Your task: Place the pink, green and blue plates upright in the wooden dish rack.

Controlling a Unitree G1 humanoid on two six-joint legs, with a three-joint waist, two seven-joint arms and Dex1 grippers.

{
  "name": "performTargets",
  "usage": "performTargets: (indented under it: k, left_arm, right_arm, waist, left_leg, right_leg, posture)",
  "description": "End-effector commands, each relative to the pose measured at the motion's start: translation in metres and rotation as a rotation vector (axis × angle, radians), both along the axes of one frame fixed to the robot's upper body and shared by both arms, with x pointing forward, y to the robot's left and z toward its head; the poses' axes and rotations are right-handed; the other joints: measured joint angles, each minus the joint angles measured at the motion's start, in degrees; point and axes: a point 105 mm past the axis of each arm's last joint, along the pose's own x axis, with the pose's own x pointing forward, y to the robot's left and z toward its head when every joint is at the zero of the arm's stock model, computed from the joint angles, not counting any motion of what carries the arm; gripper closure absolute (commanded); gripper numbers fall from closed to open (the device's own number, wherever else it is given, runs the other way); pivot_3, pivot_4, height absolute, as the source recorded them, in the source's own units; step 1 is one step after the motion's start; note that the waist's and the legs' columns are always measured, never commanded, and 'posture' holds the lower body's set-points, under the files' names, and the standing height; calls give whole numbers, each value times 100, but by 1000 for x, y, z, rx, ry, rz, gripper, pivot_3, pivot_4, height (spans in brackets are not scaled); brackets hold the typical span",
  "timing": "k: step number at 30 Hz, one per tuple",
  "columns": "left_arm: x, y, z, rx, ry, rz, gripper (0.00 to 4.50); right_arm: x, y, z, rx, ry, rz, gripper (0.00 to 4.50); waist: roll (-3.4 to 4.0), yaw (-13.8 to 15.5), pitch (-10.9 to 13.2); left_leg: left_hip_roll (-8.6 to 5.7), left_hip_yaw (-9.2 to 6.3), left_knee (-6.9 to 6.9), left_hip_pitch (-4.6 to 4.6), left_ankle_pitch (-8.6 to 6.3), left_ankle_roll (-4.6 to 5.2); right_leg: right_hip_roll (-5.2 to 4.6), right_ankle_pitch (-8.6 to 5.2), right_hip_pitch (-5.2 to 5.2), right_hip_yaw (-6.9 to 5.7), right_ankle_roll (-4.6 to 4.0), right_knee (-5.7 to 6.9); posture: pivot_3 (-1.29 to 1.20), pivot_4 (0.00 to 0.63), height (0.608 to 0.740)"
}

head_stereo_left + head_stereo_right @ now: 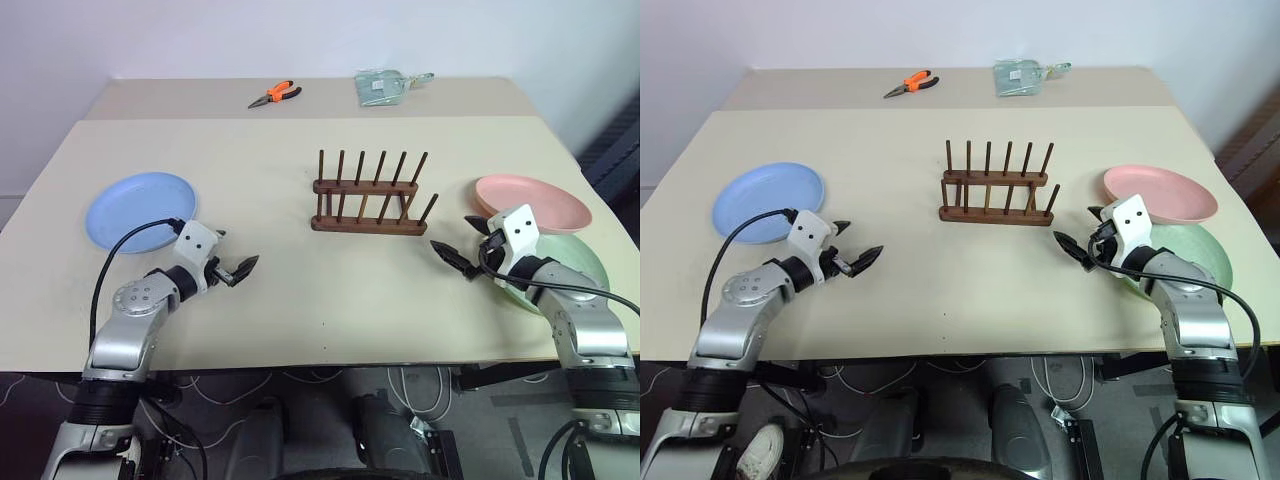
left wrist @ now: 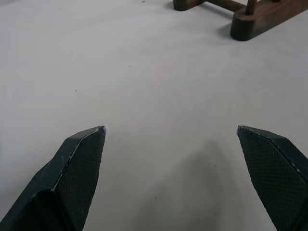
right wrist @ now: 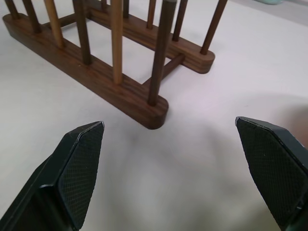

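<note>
**Both claws wide apart, all three plates lying off the rack**

The wooden dish rack (image 1: 368, 195) stands in the middle of the beige table (image 1: 300, 300), its dowels upright and every slot bare. I take it as my landmark.

My left gripper (image 1: 238, 268) hovers over bare tabletop to the left of the rack and nearer to me, fingers spread and gripping nothing (in my left wrist view the two black fingertips (image 2: 79, 163) stand far apart with only table between them, a corner of the rack's base ahead). My right gripper (image 1: 455, 250) hangs just right of the rack's near end, likewise spread and empty; its wrist view looks straight at the rack's rounded rail end.

The blue plate (image 1: 140, 209) lies flat well to the left of the rack. The pink plate (image 1: 545, 198) sits to the rack's right, resting on the far edge of the green plate (image 1: 580, 262), which lies under my right forearm.

Beyond the rack, at the table's far side, lie orange-handled pliers (image 1: 275, 95) and a small greenish dustpan (image 1: 381, 87).
</note>
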Motion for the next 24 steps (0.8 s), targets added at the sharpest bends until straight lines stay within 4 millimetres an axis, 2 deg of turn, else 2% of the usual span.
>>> performTargets:
  k: [1,6,10,14,18,19,21,24]
  left_arm:
    - [3,-6,8,5,-44,-19,14]
    - [6,-13,7,-27,-18,-55,14]
    - [19,-29,7,-35,8,-146,14]
    - [40,-58,-6,55,52,-284,14]
    - [67,-89,-3,40,63,-350,14]
    - [69,-94,-2,27,64,-364,14]
    - [76,-117,-2,15,90,-406,14]
    - [81,-141,-7,48,112,-429,14]
  right_arm:
    - [8,-2,20,-15,-89,-19,33]
    - [8,2,19,8,-60,4,33]
    - [5,4,17,3,-51,2,33]
    - [-4,9,17,-4,-60,6,33]
    - [-11,5,16,-23,-82,-43,33]
    - [-13,6,15,-21,-84,-51,33]
    - [-19,5,14,-21,-91,-74,33]
    - [-29,4,12,-30,-94,-106,33]
  waist:
    - [0,-7,0]
    - [0,-2,0]
    - [0,39,0]
    - [0,95,0]
    - [-2,156,0]
    - [-3,154,0]
    - [-3,154,1]
    - [-6,167,2]
  left_leg:
    - [0,0,0,0,0,0]
    - [0,-1,-1,1,0,0]
    - [-1,-1,4,0,0,0]
    - [-4,-1,7,-2,0,0]
    - [-6,-1,12,-9,0,0]
    - [-7,-1,13,-10,0,0]
    - [-8,-1,12,-11,-1,2]
    - [-10,-6,11,-16,-1,3]
  right_leg:
    - [0,0,0,0,0,0]
    - [1,1,0,0,3,2]
    - [2,7,1,-1,14,3]
    - [2,8,2,-1,16,2]
    - [2,10,0,-2,24,0]
    - [1,9,0,-2,27,0]
    - [1,7,-1,-2,33,1]
    - [1,3,-5,-6,42,5]
  posture:
    - [0,150,740]
    - [0,150,740]
    - [0,150,740]
    - [0,150,740]
    - [0,150,740]
    - [0,150,740]
    - [0,150,740]
    - [0,150,740]
